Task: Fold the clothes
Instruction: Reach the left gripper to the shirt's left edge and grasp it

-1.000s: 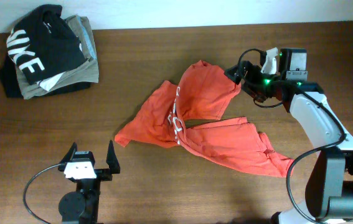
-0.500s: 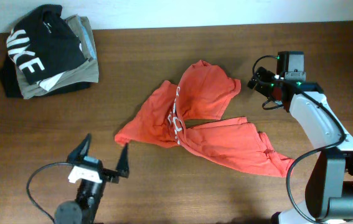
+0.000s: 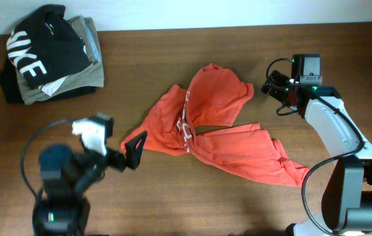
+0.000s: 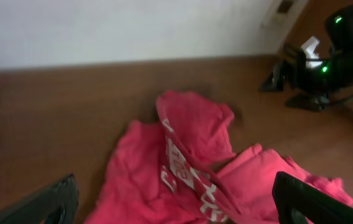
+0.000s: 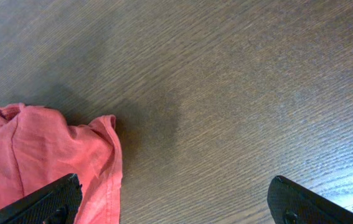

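Note:
The red-orange T-shirt lies crumpled and partly twisted on the wooden table, with white lettering showing near its middle. My left gripper is open and empty at the shirt's lower-left corner. In the left wrist view the shirt fills the space between the wide-open fingers. My right gripper is open and empty just right of the shirt's upper edge. In the right wrist view the fingers hover over bare wood, with the shirt's hem by the left finger.
A stack of folded garments, black with large white letters on top of olive-grey ones, sits at the table's back left corner. The table's back edge runs along a white wall. The right arm shows in the left wrist view.
My right gripper drew back to the right. My left arm rose and swung towards the shirt's lower-left corner.

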Robot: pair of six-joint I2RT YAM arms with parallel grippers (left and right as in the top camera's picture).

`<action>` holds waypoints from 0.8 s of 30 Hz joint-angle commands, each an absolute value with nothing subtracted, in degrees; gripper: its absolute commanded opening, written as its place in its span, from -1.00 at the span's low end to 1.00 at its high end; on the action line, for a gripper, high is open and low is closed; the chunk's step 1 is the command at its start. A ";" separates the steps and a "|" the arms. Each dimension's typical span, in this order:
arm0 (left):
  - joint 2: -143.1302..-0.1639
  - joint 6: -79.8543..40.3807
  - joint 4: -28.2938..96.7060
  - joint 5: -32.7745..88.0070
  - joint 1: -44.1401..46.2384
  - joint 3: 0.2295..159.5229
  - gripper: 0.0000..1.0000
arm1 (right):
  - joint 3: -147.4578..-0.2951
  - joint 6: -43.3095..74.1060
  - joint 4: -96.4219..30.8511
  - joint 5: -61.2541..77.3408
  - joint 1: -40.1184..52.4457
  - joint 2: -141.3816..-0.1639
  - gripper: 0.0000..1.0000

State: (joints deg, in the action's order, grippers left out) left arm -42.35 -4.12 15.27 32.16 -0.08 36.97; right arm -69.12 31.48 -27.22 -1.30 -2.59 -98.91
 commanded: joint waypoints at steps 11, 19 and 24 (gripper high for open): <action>-69.45 -7.25 41.65 7.07 8.54 48.90 0.98 | -69.54 32.01 -27.24 -1.96 -2.66 -98.21 0.97; -84.75 -8.99 38.61 -6.52 6.79 48.90 0.98 | -69.54 32.01 -27.27 -1.96 -2.66 -98.21 0.97; -93.97 -11.07 35.18 -1.63 6.85 48.90 0.97 | -69.54 32.01 -27.27 -0.99 -2.66 -98.21 0.98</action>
State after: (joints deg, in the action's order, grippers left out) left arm -91.64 -9.19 37.17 -3.55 6.98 48.14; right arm -69.12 31.55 -27.27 -1.28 -2.59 -98.91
